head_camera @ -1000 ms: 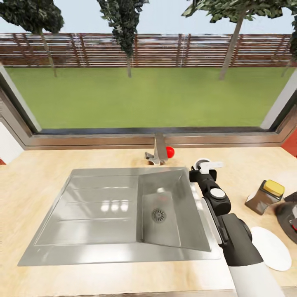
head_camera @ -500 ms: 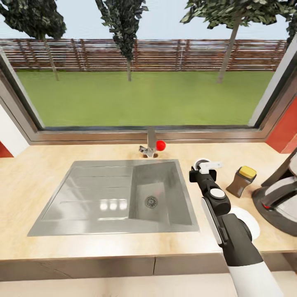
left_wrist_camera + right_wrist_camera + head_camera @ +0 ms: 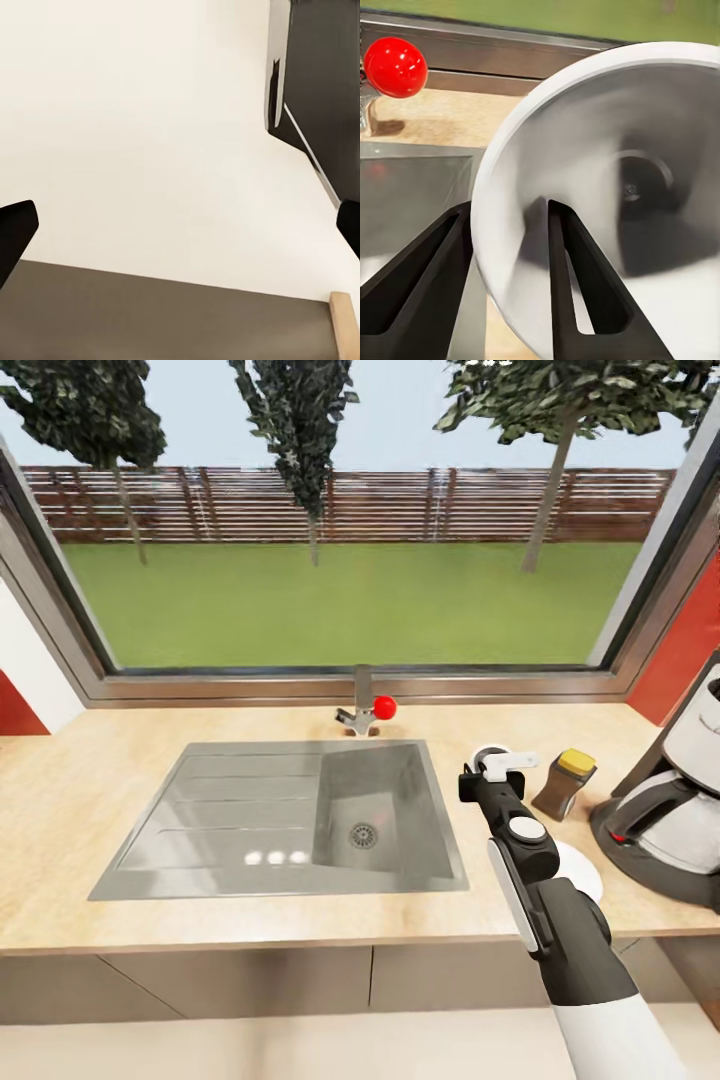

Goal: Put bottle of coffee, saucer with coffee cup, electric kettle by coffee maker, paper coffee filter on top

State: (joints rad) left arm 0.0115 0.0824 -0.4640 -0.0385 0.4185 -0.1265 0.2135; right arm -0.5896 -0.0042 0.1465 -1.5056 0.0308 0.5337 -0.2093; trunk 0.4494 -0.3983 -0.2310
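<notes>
Looking through the head view, I see the right gripper [image 3: 497, 762] clamped on the coffee cup [image 3: 487, 754], raised over the kitchen countertop [image 3: 60, 800] between the sink [image 3: 250, 820] and the bottle of coffee [image 3: 565, 782]. Saucer [image 3: 582, 872] near the front edge; coffee maker [image 3: 672, 815] far right.

Right wrist: fingers [image 3: 581, 285] straddle the cup's rim.

Left wrist: left gripper [image 3: 180, 229] tips spread wide, nothing between them.

I see kitchen countertop [image 3: 90, 810], light beige, steel sink [image 3: 290, 815] inset, tap with red knob [image 3: 384, 707] behind. On it at right: bottle of coffee [image 3: 565, 783], saucer [image 3: 582, 872], coffee maker [image 3: 672, 810] at far edge.
</notes>
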